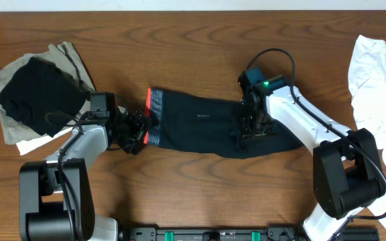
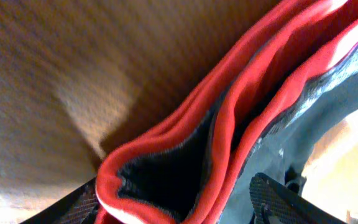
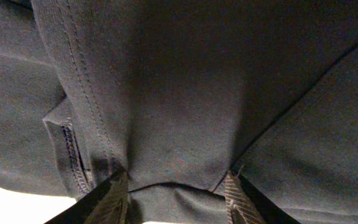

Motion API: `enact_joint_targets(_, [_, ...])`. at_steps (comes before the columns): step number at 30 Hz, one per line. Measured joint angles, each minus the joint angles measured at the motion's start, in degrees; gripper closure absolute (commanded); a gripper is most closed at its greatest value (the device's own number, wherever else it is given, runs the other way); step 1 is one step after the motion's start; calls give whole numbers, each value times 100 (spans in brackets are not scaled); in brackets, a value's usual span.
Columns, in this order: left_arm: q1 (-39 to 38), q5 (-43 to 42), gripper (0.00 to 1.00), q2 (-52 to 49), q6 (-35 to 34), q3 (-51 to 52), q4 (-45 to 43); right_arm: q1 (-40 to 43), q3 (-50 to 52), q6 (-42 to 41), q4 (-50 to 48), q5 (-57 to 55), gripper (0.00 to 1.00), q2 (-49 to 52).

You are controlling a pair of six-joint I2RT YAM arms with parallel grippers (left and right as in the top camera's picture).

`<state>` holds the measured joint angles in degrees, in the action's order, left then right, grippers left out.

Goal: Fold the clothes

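Black shorts (image 1: 200,124) with a red waistband (image 1: 147,100) lie spread across the middle of the table. My left gripper (image 1: 137,131) is at the lower end of the waistband. In the left wrist view its fingers (image 2: 179,205) stand wide apart with the red waistband (image 2: 229,124) bunched between them. My right gripper (image 1: 248,127) is down on the right part of the shorts. In the right wrist view its fingers (image 3: 174,193) stand apart over the black cloth (image 3: 185,93).
A pile of folded clothes, black on beige (image 1: 35,97), sits at the far left. A white garment (image 1: 377,80) lies crumpled at the right edge. Bare wooden table (image 1: 193,47) runs along the back and front.
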<state>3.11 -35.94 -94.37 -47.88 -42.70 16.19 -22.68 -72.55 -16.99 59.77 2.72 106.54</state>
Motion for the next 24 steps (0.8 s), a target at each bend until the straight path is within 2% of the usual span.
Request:
enact_joint_targets(15, [-26, 376, 27, -44, -4, -57, -304, 0, 0, 0, 103, -2, 50, 0])
enact_joint_targets(16, [-28, 372, 30, -79, -11, -81, -339, 0, 0, 0, 103, -2, 50, 0])
enact_joint_targets(19, [-50, 376, 48, -177, -26, -116, -494, 0, -2, 0, 101, -2, 50, 0])
enact_joint_targets(21, [-68, 396, 54, -236, -4, -114, -579, 0, 0, 0, 105, -4, 50, 0])
enact_joint_targets(24, [-74, 433, 72, -291, 4, -107, -605, 0, 0, 0, 105, -4, 50, 0])
